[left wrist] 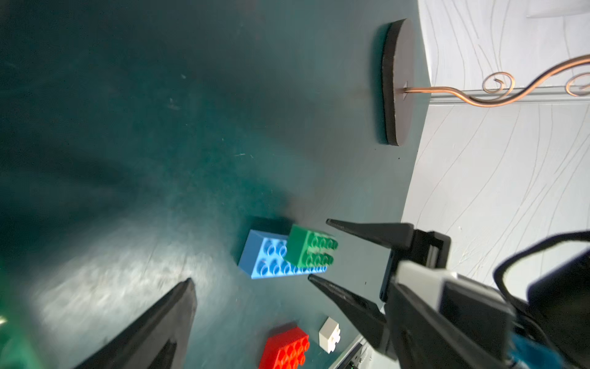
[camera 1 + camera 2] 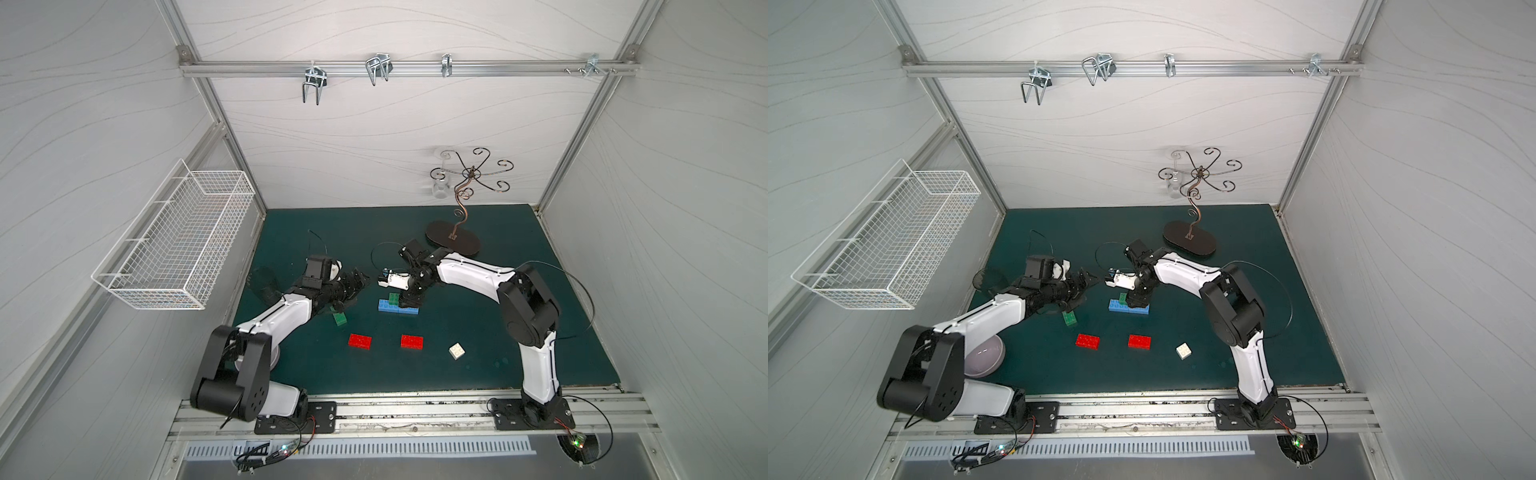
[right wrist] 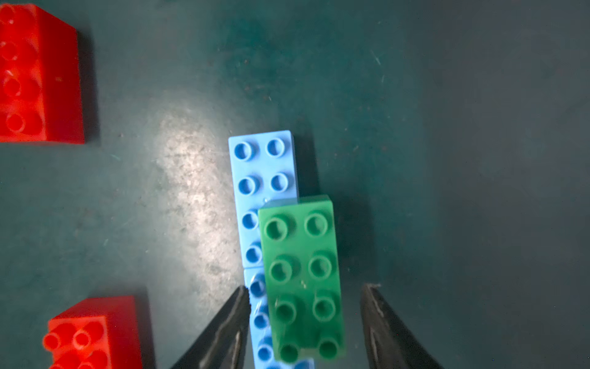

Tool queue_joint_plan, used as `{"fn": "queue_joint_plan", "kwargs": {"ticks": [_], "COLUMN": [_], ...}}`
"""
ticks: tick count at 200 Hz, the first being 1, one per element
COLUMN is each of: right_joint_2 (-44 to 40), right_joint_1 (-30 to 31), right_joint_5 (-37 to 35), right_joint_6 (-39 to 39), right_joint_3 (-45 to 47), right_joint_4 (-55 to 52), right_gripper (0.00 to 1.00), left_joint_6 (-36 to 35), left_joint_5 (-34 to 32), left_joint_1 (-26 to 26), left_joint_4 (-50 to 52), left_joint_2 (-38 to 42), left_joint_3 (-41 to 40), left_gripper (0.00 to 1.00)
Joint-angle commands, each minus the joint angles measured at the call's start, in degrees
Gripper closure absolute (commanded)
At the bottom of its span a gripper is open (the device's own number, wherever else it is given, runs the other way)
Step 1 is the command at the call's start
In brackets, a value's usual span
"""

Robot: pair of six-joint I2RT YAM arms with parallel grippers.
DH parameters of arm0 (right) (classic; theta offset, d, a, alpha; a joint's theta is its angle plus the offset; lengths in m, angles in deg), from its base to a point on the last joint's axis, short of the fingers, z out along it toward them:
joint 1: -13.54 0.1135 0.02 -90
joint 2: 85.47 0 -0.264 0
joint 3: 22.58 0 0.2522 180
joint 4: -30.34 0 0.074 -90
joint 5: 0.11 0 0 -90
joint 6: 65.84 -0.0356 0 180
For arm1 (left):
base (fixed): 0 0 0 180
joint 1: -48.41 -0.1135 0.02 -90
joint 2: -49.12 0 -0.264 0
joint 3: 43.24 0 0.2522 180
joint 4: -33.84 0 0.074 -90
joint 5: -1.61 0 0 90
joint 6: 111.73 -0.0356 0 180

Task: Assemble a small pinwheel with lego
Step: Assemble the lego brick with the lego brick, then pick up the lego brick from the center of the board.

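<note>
Two blue lego bricks [image 2: 397, 306] lie end to end on the green mat. A green brick [image 3: 301, 274] sits on them lengthwise, covering one row of studs across their seam and overhanging one side. My right gripper [image 3: 307, 287] points down over it and is open, with a gap between each finger and the green brick. My left gripper [image 2: 360, 282] hovers open to the left, holding nothing. A second green brick [image 2: 340, 319] lies below it. Two red bricks [image 2: 360, 341] [image 2: 412, 341] and a white square brick [image 2: 456, 351] lie loose nearer the front.
A curly wire stand on a dark oval base [image 2: 454, 242] stands behind the right arm. A white wire basket [image 2: 174, 249] hangs on the left wall. A pale bowl [image 2: 984, 357] sits under the left arm.
</note>
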Motion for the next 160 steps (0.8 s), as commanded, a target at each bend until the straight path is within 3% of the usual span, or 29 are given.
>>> {"fn": "queue_joint_plan", "kwargs": {"ticks": [1, 28, 80, 127, 160], "right_joint_2": [-5.6, -9.0, -17.7, -24.8, -24.7], "right_joint_1": [-0.5, -1.1, -1.0, 2.3, 2.6], "right_joint_5": [0.7, 1.3, 3.4, 2.7, 3.0], "right_joint_6": [-2.7, -7.5, -19.2, -21.5, -22.5], "right_joint_3": [2.8, 5.6, 8.7, 16.9, 18.6], "right_joint_4": [1.9, 4.6, 1.0, 3.6, 2.4], "right_gripper": [0.41, 0.37, 0.39, 0.40, 0.41], "left_joint_6": [-7.9, -11.5, -15.0, -15.9, -17.8], "left_joint_5": [-8.1, -17.0, -24.8, -26.1, -27.7], "left_joint_1": [-0.4, -0.6, -1.7, -2.0, -2.0], "left_joint_4": [17.8, 26.3, 29.5, 29.0, 31.0], "left_joint_2": [4.3, 2.9, -5.2, -11.5, -16.6], "left_joint_3": [2.0, 3.9, 7.6, 13.2, 16.3], "left_gripper": [0.03, 0.03, 0.10, 0.18, 0.26]}}
